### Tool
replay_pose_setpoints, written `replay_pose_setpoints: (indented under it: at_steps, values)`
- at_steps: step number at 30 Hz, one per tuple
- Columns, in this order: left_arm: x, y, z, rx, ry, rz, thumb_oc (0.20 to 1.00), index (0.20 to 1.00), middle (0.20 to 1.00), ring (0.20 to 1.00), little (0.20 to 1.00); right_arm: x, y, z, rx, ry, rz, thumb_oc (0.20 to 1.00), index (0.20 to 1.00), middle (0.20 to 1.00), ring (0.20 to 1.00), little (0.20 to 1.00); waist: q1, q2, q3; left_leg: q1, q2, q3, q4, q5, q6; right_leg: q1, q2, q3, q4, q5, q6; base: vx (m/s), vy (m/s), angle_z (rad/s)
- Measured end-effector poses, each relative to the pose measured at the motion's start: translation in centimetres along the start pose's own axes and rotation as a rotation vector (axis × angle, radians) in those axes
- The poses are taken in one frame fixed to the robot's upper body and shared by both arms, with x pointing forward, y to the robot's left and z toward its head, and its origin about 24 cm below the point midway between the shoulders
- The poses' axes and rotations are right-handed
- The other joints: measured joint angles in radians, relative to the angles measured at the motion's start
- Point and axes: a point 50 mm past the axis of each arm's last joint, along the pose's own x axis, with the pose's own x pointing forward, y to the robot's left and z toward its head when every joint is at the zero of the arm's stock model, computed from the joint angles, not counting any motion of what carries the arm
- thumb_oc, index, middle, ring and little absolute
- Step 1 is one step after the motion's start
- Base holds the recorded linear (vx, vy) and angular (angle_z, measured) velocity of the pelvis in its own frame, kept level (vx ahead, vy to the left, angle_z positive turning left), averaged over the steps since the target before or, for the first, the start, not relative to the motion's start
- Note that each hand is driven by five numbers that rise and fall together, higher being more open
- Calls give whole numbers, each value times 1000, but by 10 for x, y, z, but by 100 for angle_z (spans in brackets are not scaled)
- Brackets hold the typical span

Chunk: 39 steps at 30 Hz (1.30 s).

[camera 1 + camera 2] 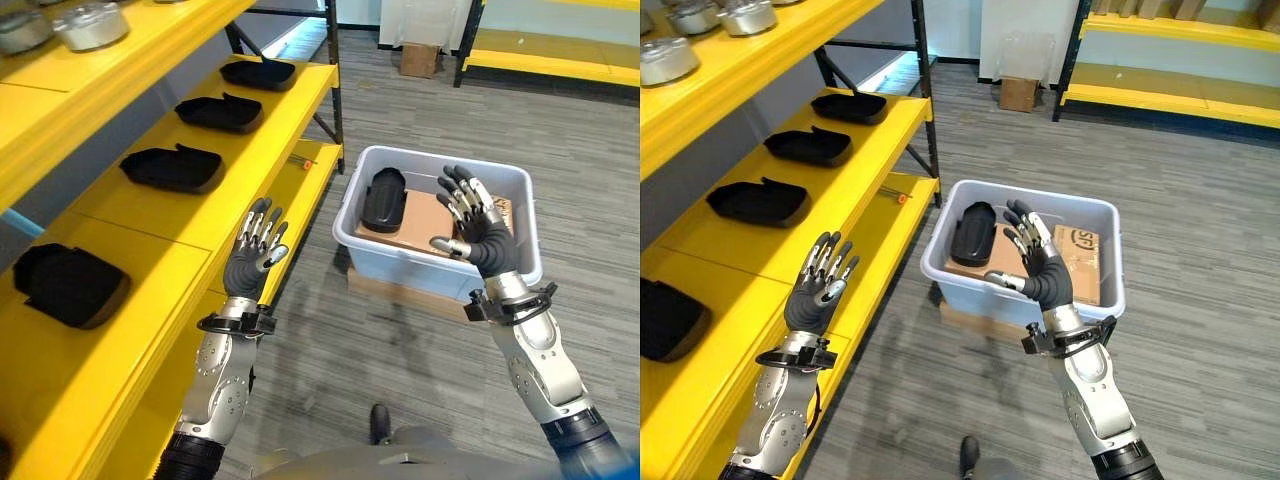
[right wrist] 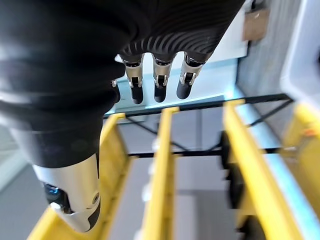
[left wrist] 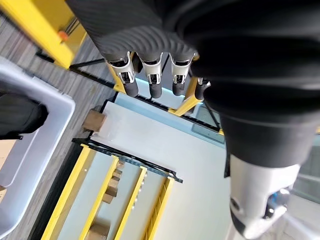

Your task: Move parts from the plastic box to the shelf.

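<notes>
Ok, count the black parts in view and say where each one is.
5. Four black parts lie along the yellow shelf. One lies in the plastic box; others may be hidden.

Four black moulded parts lie in a row on the middle level of the yellow shelf [image 1: 265,140]: the first [image 1: 68,285], second [image 1: 172,168], third [image 1: 219,112] and fourth [image 1: 258,72], from nearest to farthest. One more black part [image 1: 383,198] lies in the single grey plastic box [image 1: 440,265], on brown cardboard. At least four round silver metal parts [image 1: 90,25] sit on the upper shelf level. One small cardboard carton [image 1: 419,59] stands on the floor farther off.
</notes>
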Motion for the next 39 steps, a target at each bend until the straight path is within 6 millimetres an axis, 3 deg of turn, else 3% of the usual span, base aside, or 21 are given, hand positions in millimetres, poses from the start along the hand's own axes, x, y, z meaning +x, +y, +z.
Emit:
replay_pose_setpoints:
  at_steps: [1,2,3,4,5,6,9,11,13,14,15,16,17,19,21,23,24,26,32,39]
  values:
    - [0,1,0,4,4,1,1000,1000,1000,1000,1000,5,1,3,-3,-18,8,1000,1000,1000,1000,1000,26,-33,24,-67,-142,-58,37,-211,12,2,-16,41,-16,5,23,146,12,-67]
    - [-1,1,-1,3,10,2,1000,1000,1000,1000,1000,10,1,7,-10,-40,18,1000,1000,1000,1000,1000,35,-44,40,-121,-234,-80,-13,-300,54,17,-28,54,-48,3,63,180,38,-72]
    - [-3,2,-4,0,28,10,1000,1000,1000,1000,1000,14,0,8,-16,-50,21,1000,1000,1000,1000,1000,52,-30,55,-144,-296,-77,-115,-327,84,37,-25,46,-51,-14,130,217,84,-56]
    - [-6,2,-8,-3,43,16,1000,1000,1000,1000,1000,13,-2,8,-21,-48,13,1000,1000,1000,1000,1000,60,-10,62,-164,-301,-44,-244,-322,88,54,-16,6,-25,-54,154,224,92,-28]
    - [-6,4,-11,-5,54,26,1000,1000,1000,1000,1000,11,-5,6,-30,-37,7,1000,1000,1000,1000,1000,59,13,65,-199,-295,-23,-440,-275,62,67,14,-10,0,-91,116,259,100,-14]
    - [-6,7,-15,-4,68,37,1000,1000,1000,1000,1000,8,-9,1,-36,-14,-8,1000,1000,1000,1000,1000,66,49,72,-258,-297,-29,-601,-228,61,88,40,-4,-1,-106,145,250,112,-22]
    - [-7,10,-15,0,72,57,1000,1000,1000,1000,1000,5,-13,-10,-38,37,-29,1000,1000,1000,1000,1000,112,39,96,-295,-351,-113,-608,-203,88,151,53,69,-42,-84,125,207,127,-84]
    - [-7,10,-15,2,69,56,1000,1000,1000,1000,1000,6,-12,-10,-31,33,-29,1000,1000,1000,1000,1000,111,50,93,-232,-367,-95,-565,-165,159,196,78,103,-31,-85,126,236,187,-92]
    - [-5,6,-15,-5,65,39,1000,1000,1000,1000,1000,-1,-12,-7,-33,29,-28,1000,1000,1000,1000,1000,93,97,73,-125,-371,-50,-579,-170,280,252,128,118,-12,-98,138,270,223,-82]
    - [-2,8,-11,11,47,34,1000,1000,1000,1000,1000,-1,-7,-10,-9,31,-25,1000,1000,1000,1000,1000,87,68,67,-97,-371,-49,-598,-116,276,249,112,124,26,-136,144,202,171,-77]
    - [5,2,-9,2,28,15,1000,1000,1000,1000,1000,0,-6,-10,-19,37,-9,1000,1000,1000,1000,1000,76,62,69,-50,-384,-41,-647,-115,279,236,64,111,58,-200,125,189,178,-72]
    - [9,-3,-9,-11,17,0,1000,1000,1000,1000,1000,0,-8,-9,-30,39,-7,1000,1000,1000,1000,1000,62,75,72,-21,-393,-38,-677,-111,279,238,20,110,41,-207,123,148,169,-39]
    - [15,-8,-8,-16,4,-17,1000,1000,1000,1000,1000,-1,-9,-9,-30,41,-17,1000,1000,1000,1000,1000,45,87,66,-5,-408,-38,-688,-109,278,238,-48,111,13,-209,153,149,187,-9]
    - [29,-16,1,-21,-52,-50,1000,1000,1000,1000,1000,2,-5,-9,-19,34,-5,1000,1000,1000,1000,1000,51,82,64,-1,-427,-41,-690,-117,281,208,-148,127,-36,-178,208,143,197,-2]
    - [35,-17,6,-13,-76,-46,1000,1000,1000,1000,1000,11,10,-10,-5,35,57,1000,1000,1000,1000,1000,61,75,62,-1,-428,-45,-692,-146,243,145,-222,138,-89,-122,292,119,156,13]
    - [31,-12,5,3,-63,-21,1000,1000,1000,1000,1000,14,13,-10,-6,30,68,1000,1000,1000,1000,1000,84,47,50,0,-429,-39,-693,-167,214,105,-252,160,-98,-81,307,80,97,8]
    - [29,-7,7,33,-52,-18,1000,1000,1000,1000,1000,18,16,-9,2,18,74,1000,1000,1000,1000,1000,87,14,44,1,-435,-35,-693,-176,203,84,-269,170,-95,-23,306,66,69,2]
    - [22,0,5,56,-24,-1,1000,1000,1000,1000,1000,23,20,-6,8,-4,80,1000,1000,1000,1000,1000,101,-16,29,1,-424,-14,-692,-188,185,86,-261,183,-120,-36,307,82,80,-25]
    - [19,0,3,78,-16,-2,1000,1000,1000,1000,1000,21,18,-7,6,4,77,1000,1000,1000,1000,1000,82,-7,25,51,-394,12,-711,-204,179,116,-228,183,-121,-35,302,62,99,-14]
    - [10,6,0,85,12,28,1000,1000,1000,1000,1000,20,20,-9,11,17,91,1000,1000,1000,1000,1000,89,6,24,71,-376,42,-711,-209,184,32,-215,175,38,-48,311,23,29,-18]
